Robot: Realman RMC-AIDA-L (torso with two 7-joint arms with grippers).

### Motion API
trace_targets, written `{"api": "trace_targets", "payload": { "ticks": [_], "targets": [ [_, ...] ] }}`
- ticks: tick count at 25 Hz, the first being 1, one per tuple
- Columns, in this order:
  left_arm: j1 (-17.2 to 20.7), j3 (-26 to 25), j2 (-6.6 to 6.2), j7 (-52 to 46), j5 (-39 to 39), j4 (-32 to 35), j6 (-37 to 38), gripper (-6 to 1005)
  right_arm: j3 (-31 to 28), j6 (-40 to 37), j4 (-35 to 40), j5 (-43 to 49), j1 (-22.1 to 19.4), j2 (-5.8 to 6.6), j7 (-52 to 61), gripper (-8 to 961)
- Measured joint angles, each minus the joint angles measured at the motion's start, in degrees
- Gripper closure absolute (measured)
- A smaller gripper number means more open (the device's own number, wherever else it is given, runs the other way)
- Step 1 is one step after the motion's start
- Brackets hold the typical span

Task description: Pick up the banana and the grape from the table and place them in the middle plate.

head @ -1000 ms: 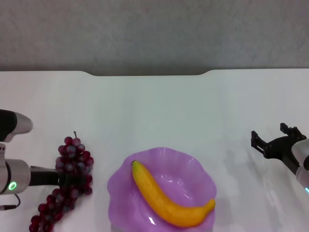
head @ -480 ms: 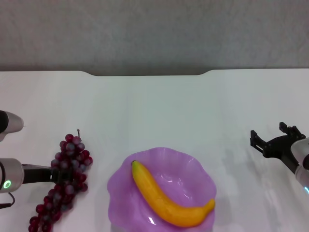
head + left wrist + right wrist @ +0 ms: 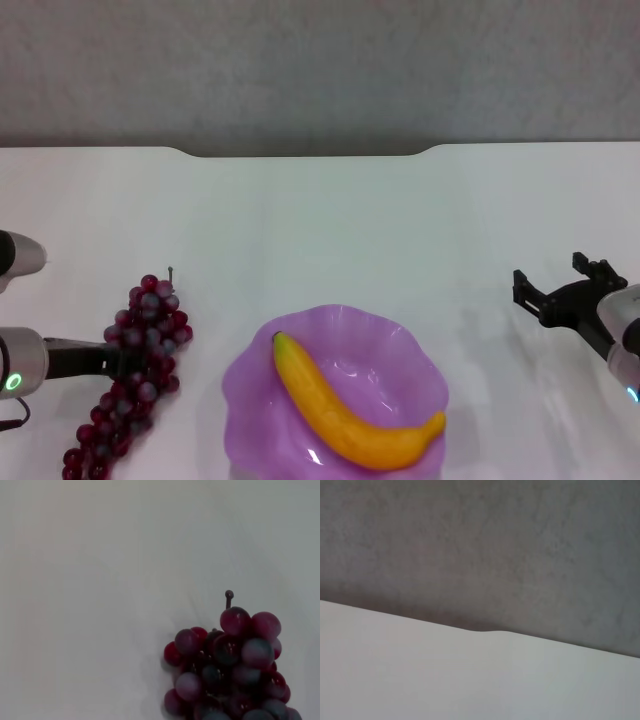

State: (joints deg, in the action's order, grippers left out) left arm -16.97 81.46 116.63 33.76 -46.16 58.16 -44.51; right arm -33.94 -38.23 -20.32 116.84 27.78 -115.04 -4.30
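A: How far along was it?

B: Half done, I'd judge. The smooth yellow-orange curved banana (image 3: 350, 415) lay inside the translucent purple scalloped plate (image 3: 415, 360). The long bunch of dark red-purple grapes (image 3: 135, 375) was on the plain white table (image 3: 320, 230), just left of the plate.

A: Did the left gripper (image 3: 115, 358) have hold of them?

B: It reached into the bunch from the left, but the grapes hid its fingers; I couldn't tell whether they gripped. The left wrist view showed only grapes and stem.

A: And the right gripper (image 3: 556, 287)?

B: Idle off to the right, its fingers spread apart, holding nothing.
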Motion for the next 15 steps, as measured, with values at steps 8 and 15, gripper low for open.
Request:
{"api": "trace_targets", "payload": {
  "ticks": [8,15],
  "targets": [
    [0.1,-0.1,0.00,0.5,-0.3,0.1,0.3,687,-0.1,0.0,0.1,0.4,0.1,-0.01,0.0,73],
    [0.1,-0.1,0.00,0.6,-0.9,0.2,0.7,711,-0.1,0.0,0.2,0.4,0.1,-0.01,0.0,74]
  ]
}}
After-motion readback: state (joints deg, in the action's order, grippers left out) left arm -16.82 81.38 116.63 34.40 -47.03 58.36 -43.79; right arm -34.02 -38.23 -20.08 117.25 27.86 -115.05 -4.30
